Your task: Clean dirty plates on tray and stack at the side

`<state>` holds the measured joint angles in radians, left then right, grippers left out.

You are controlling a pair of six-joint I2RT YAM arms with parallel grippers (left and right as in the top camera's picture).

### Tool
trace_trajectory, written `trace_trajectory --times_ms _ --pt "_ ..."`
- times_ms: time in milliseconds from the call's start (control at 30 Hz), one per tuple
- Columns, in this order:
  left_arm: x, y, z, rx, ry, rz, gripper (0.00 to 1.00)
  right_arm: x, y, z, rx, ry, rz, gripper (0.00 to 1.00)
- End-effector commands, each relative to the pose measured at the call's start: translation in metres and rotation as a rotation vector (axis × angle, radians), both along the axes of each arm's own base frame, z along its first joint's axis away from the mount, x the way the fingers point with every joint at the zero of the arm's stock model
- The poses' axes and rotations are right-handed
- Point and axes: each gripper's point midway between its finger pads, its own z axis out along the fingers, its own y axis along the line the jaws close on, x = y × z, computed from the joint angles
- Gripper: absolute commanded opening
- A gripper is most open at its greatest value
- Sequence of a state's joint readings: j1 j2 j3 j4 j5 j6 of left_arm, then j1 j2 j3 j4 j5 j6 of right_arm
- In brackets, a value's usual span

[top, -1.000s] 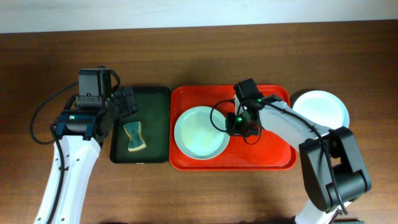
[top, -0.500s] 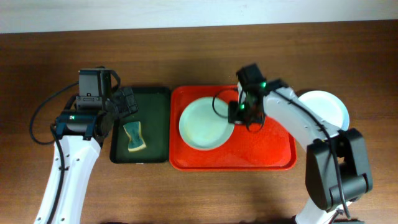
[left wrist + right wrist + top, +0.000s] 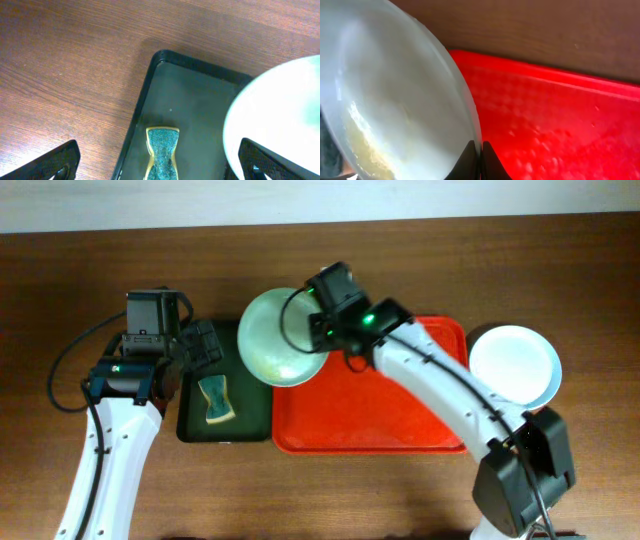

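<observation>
Your right jaws pinch the plate (image 3: 272, 338) by its rim, upper centre, presenting it to the left gripper; your left jaws gape.

Pale mint plate (image 3: 280, 338): yellowish smear inside, raised, tilted, above upper-left corner of tray (image 3: 400, 425). Tray: red, rectangular, rimmed. White plate (image 3: 515, 365): flat, just right of tray.

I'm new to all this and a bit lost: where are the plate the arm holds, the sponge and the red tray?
Held plate (image 3: 268, 338): overhead view, its pale inner face.
Sponge (image 3: 215, 400): overhead view, middle of its top.
Red tray (image 3: 330, 415): overhead view, bare floor near its left end.
</observation>
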<state>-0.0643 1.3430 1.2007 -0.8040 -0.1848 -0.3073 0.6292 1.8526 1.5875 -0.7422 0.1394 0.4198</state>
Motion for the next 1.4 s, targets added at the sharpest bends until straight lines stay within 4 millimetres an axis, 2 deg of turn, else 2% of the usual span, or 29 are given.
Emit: trace_trajectory --times_ms 0,133,333,400,567,800,967,1367 --pt "0.002 0.003 0.003 0.014 -0.007 0.006 0.99 0.002 0.014 0.014 -0.078 -0.125 -0.028 0.04" --pt "0.002 0.003 0.003 0.014 -0.007 0.006 0.99 0.002 0.019 0.026 -0.176 -0.236 -0.025 0.04" --pt "0.002 0.003 0.003 0.014 -0.007 0.006 0.99 -0.001 0.062 0.049 -0.251 -0.396 0.212 0.04" --pt "0.002 0.003 0.003 0.014 -0.007 0.006 0.99 -0.002 0.070 0.058 -0.288 -0.451 0.234 0.04" --pt "0.002 0.003 0.003 0.014 -0.007 0.006 0.99 -0.003 0.072 0.081 -0.431 -0.582 0.220 0.04" --pt "0.002 0.003 0.003 0.014 -0.007 0.006 0.99 -0.005 0.080 0.102 -0.508 -0.679 0.224 0.04" --pt "0.002 0.003 0.003 0.014 -0.007 0.006 0.99 -0.006 0.076 0.111 -0.525 -0.706 0.180 0.04" --pt "0.002 0.003 0.003 0.014 -0.007 0.006 0.99 -0.012 0.086 0.125 -0.479 -0.748 0.180 0.04"
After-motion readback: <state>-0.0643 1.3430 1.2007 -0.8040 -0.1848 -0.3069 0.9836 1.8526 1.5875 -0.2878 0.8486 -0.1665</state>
